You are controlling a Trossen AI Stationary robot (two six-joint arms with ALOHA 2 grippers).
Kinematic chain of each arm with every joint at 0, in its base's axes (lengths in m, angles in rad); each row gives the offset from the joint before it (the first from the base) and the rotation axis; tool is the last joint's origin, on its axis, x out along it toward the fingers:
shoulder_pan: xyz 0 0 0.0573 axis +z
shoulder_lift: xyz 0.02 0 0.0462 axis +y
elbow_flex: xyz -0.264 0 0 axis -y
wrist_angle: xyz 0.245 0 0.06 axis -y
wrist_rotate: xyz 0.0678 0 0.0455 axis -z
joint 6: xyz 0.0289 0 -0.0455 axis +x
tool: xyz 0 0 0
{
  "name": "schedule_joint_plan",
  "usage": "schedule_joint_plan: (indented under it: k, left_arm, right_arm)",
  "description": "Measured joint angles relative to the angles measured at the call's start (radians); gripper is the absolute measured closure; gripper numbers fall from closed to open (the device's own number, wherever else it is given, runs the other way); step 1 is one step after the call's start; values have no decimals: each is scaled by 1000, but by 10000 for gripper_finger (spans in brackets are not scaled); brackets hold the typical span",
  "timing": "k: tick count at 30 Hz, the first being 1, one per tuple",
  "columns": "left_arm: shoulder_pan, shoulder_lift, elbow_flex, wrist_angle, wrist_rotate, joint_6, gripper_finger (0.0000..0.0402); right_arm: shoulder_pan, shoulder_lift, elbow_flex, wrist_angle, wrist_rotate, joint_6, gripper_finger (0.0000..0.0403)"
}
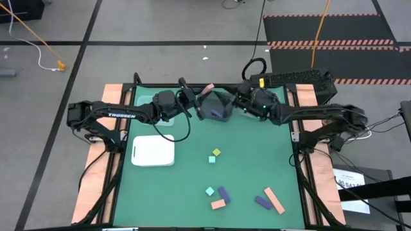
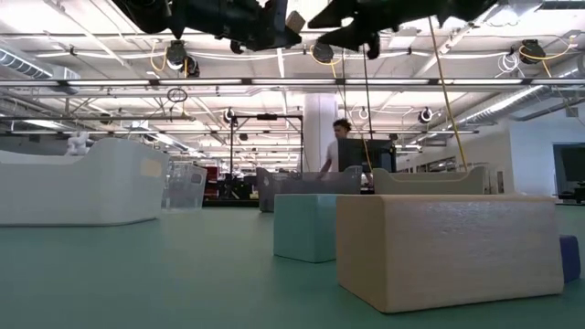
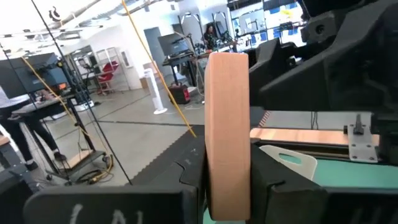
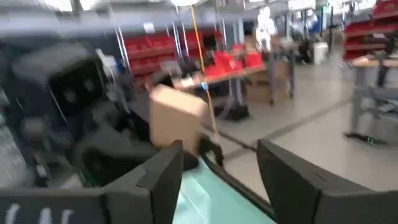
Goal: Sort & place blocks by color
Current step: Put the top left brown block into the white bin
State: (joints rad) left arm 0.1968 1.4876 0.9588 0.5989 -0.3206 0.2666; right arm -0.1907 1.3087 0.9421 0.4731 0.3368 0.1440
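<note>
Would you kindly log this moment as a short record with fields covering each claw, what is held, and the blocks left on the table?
left claw: raised over the table's far edge, shut on a salmon-orange bar standing upright between its fingers
right claw: facing the left one, open, holding nothing
handover: the bar shows beyond the right claw's fingers, in the left claw
blocks on mat: yellow-green cube, two mint-teal cubes, two purple bars, two salmon-orange bars
white tray: at the left
</note>
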Motion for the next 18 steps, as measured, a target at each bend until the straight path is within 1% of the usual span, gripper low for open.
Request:
schedule_joint_plan:
  k: [3, 5, 10, 13, 18]
  left_arm:
    - [-1, 0, 0, 13, 1, -36, 343]
    - [-1, 0, 0, 35, 22, -69, 343]
    - [-1, 0, 0, 175, 179, -148, 343]
    - [-3, 0, 0, 244, 257, -207, 343]
    - [-2, 0, 0, 318, 384, -345, 343]
  right_arm:
    - [1, -79, 0, -162, 26, 8, 196]
    - [1, -122, 0, -254, 47, 9, 196]
    - [0, -196, 0, -420, 60, 32, 201]
    - [1, -221, 0, -483, 60, 48, 201]
    - [1, -237, 0, -540, 61, 53, 202]
